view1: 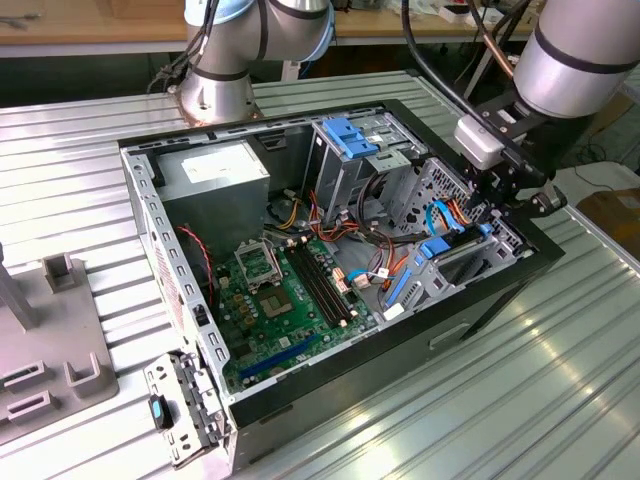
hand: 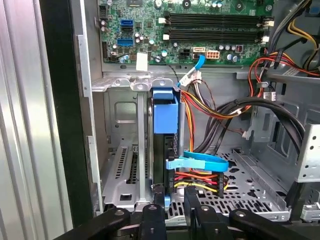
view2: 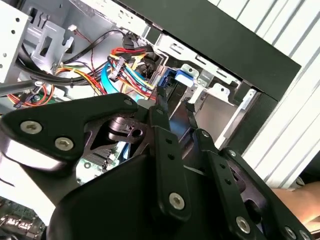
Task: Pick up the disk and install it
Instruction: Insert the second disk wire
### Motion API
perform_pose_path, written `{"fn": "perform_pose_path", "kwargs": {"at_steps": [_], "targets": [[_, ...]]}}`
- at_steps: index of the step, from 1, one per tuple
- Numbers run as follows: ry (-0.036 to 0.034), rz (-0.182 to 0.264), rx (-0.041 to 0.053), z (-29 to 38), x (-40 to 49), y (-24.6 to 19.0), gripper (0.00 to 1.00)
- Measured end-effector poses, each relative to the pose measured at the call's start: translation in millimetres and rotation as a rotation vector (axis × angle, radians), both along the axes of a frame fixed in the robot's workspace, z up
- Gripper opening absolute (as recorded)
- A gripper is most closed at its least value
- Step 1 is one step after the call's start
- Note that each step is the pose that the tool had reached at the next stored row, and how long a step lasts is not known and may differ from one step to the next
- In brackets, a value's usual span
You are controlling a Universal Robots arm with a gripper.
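The disk (hand: 164,120) stands on edge in a slot of the grey drive bay (hand: 120,165), at the open computer case's corner on the exterior view's right. Its blue plastic frame (view2: 176,79) shows in both wrist views. My gripper (hand: 175,195) hangs just above the disk's near end, over that bay (view1: 450,270) in the exterior view. The two black fingertips (view2: 161,96) stand a narrow gap apart, and grey metal shows through the gap. I see nothing held between them. My gripper (view1: 490,215) sits at the case's rim.
A flat blue cable (hand: 197,162) and red-yellow wires (hand: 200,177) run close beside the disk. The motherboard (view1: 290,300), a large grey box (view1: 215,175) and a cage with blue tabs (view1: 350,135) lie in the case. A loose bracket (view1: 185,410) and grey fixture (view1: 50,340) lie outside.
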State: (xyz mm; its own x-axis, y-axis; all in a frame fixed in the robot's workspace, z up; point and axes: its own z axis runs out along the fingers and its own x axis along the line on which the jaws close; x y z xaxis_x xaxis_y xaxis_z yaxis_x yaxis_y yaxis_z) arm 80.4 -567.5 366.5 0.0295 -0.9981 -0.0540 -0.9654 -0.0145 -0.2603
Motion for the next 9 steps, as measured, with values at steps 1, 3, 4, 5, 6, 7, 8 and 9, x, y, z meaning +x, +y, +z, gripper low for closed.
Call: {"fn": "perform_pose_path", "kwargs": {"at_steps": [1, 3, 4, 5, 6, 7, 8, 9], "targets": [[0.0, 0.0, 0.0005, 1.5, 0.0, -0.1, 0.3], [0.0, 0.0, 0.0004, 1.7, 0.0, 0.0, 0.3], [0.0, 0.0, 0.0004, 1.8, 0.0, 0.0, 0.3], [0.014, -0.001, 0.0002, 1.9, 0.2, 0.0, 0.3], [0.0349, -0.002, 0.0, 2.0, 0.5, 0.0, 0.3], [0.0547, -0.002, 0.0002, 1.9, 0.8, -0.1, 0.3], [0.0926, -0.003, 0.0003, 1.8, 1.6, 0.0, 0.3], [0.0988, -0.003, 0.0004, 1.8, 2.4, 0.0, 0.3]]}}
